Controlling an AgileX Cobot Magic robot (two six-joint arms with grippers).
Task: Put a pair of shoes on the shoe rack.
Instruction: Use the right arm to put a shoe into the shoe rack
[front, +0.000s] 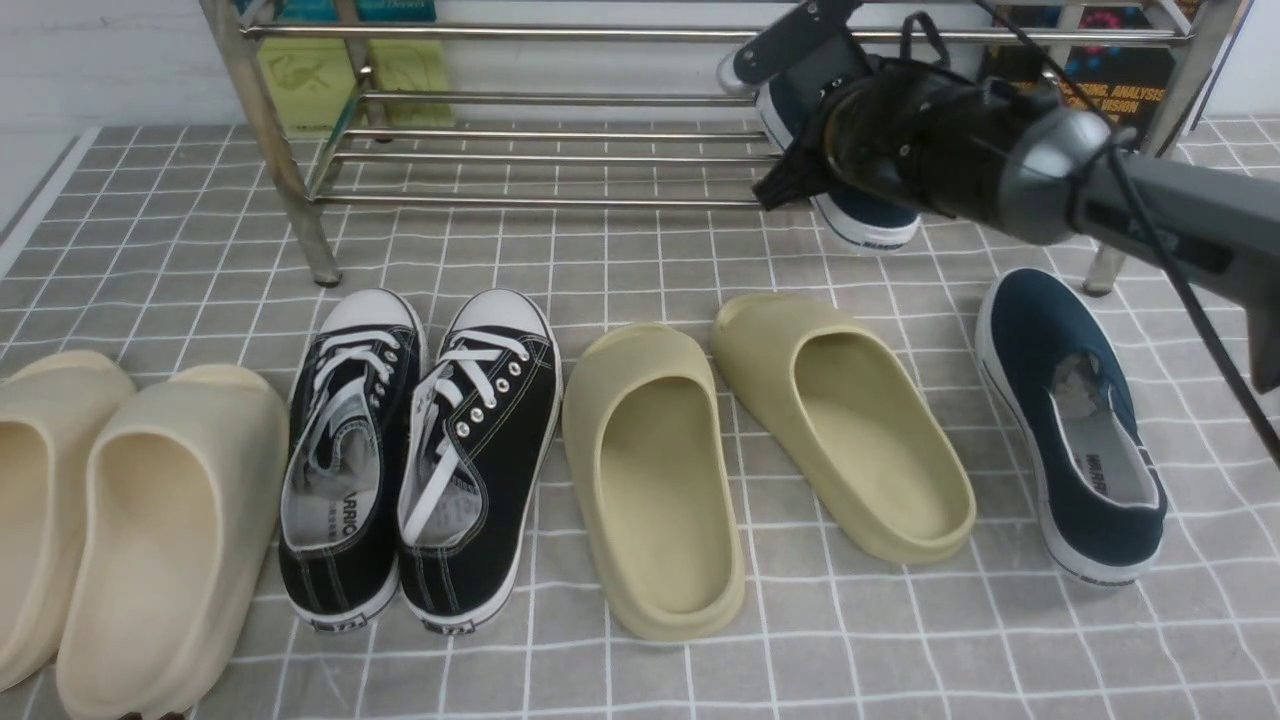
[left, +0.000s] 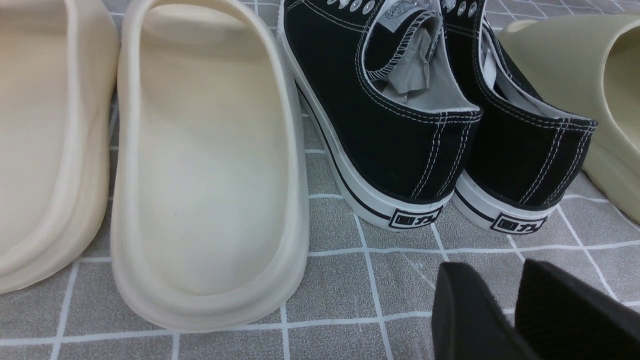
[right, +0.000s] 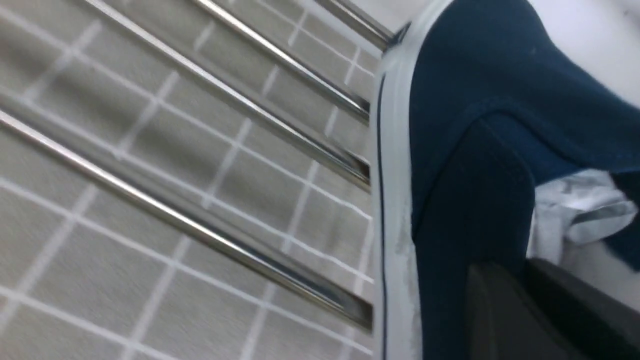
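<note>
One navy slip-on (front: 870, 212) at the right end of the shoe rack (front: 560, 150), long axis laid across the lower bars, heel out past the front bar toward the robot, toe in toward the wall. Clamped at its side wall by the right end effector (front: 785, 125), fingers closed on the canvas. Impossible to tell whether resting on the bars or just above them. On the table (front: 640, 260), the second navy slip-on (front: 1075, 430), flat, toe toward the rack, heel toward the robot, near the rack's front right leg.

Seen only from the right wrist: white sole edge crossing the bright bars, crumpled paper inside the shoe. Seen only from the left wrist: the left end effector (left: 515, 315), fingers almost together, holding nothing, low over the table just behind the heels of the black lace-ups (left: 400, 125) and the cream slides (left: 200, 165).

In the front view, olive slides (front: 650, 480) between lace-ups and second slip-on. Open bars left of the held shoe; a strip of bare table between the row of footwear and the rack.
</note>
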